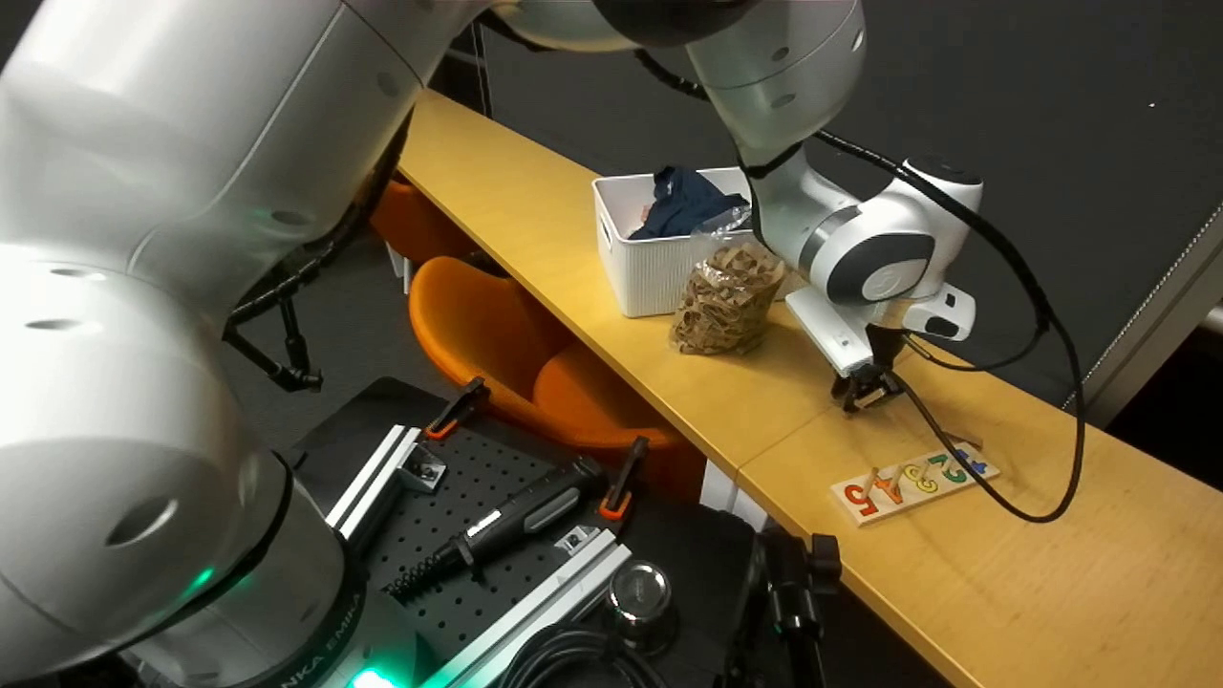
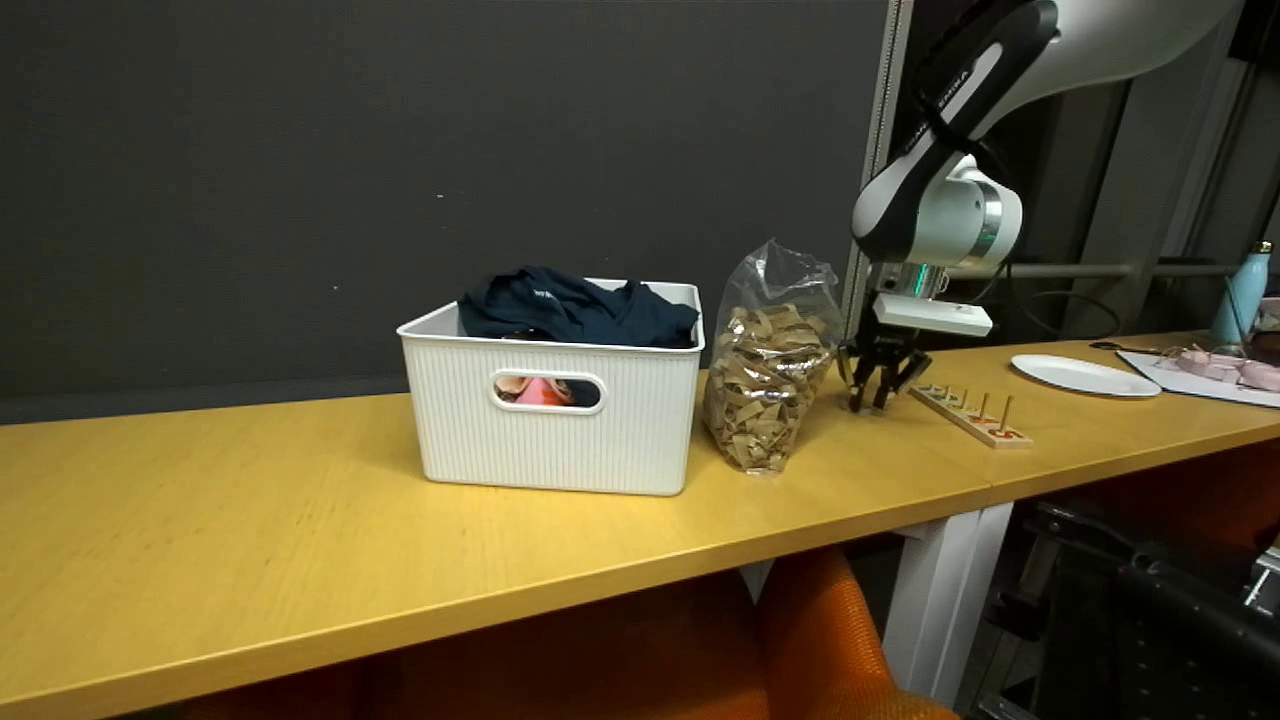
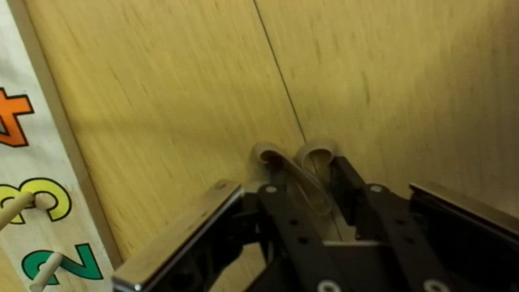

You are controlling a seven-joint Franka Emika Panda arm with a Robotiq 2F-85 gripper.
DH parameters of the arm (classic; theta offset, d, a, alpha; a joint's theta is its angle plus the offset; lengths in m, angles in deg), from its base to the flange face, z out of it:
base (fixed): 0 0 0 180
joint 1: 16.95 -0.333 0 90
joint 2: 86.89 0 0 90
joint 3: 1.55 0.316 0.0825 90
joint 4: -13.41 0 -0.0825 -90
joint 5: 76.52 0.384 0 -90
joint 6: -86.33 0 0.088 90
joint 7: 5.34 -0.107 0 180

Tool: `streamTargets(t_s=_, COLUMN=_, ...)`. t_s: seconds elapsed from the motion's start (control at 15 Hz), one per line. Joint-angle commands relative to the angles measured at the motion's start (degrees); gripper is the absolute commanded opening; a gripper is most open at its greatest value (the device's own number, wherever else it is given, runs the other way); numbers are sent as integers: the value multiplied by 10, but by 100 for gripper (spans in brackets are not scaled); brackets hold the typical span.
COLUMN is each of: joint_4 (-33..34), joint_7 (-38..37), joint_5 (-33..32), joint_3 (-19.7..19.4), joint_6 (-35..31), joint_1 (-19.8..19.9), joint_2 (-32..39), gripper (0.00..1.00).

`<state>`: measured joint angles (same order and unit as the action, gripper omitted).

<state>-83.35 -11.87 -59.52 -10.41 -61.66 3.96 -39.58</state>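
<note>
Read across from the left in an exterior view: the white basket (image 2: pixel 460 425) stood on the table (image 2: pixel 250 520), dark cloth (image 2: pixel 575 307) heaped in it and rising above the rim; just beside it stood the clear bag of tan strips (image 2: pixel 768 390). Next came the gripper (image 3: pixel 308 171), pointing down just right of the bag. Wrist view: the fingers (image 3: pixel 348 182) stood partway apart, and one looped tan strip (image 3: pixel 303 175) was in the gap between them, over the table's dark seam (image 3: pixel 284 81), a curl at each fingertip. Its edges were blurred; could not tell whether the fingers pinched it or merely straddled it, nor whether it touched the wood. Judgement on handling: a band this thin and apparently springy seemed best taken across its flat middle run, fingers brought together slowly and evenly, since pressure on the curls alone would probably let it roll or flick out. Tips held low but off the wood looked wise, as did a check of the hold ahead of any lift. Farther right, near but apart from the gripper, the pegged number board (image 2: pixel 970 416) lay flat; a careless sideways sweep risked knocking it. Beyond it lay a white plate (image 2: pixel 1085 374).
</note>
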Motion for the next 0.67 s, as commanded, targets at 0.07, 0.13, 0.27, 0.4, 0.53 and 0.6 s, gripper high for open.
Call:
streamTargets(t_s=0.07, joint_4=20, joint_7=-18, joint_5=-14, joint_3=-10, joint_6=17, joint_1=-10, joint_2=8, gripper=0)
streamTargets(t_s=0.13, joint_4=16, joint_7=-19, joint_5=-14, joint_3=-10, joint_6=14, joint_1=-11, joint_2=4, gripper=0)
streamTargets(t_s=0.27, joint_4=12, joint_7=-21, joint_5=-15, joint_3=-11, joint_6=13, joint_1=-13, joint_2=-3, gripper=0)
streamTargets(t_s=0.4, joint_4=12, joint_7=-23, joint_5=-15, joint_3=-14, joint_6=14, joint_1=-15, joint_2=-10, gripper=1)
streamTargets(t_s=0.53, joint_4=13, joint_7=-25, joint_5=-16, joint_3=-17, joint_6=14, joint_1=-16, joint_2=-19, gripper=1)
streamTargets(t_s=0.6, joint_4=14, joint_7=-26, joint_5=-17, joint_3=-19, joint_6=15, joint_1=-17, joint_2=-24, gripper=1)
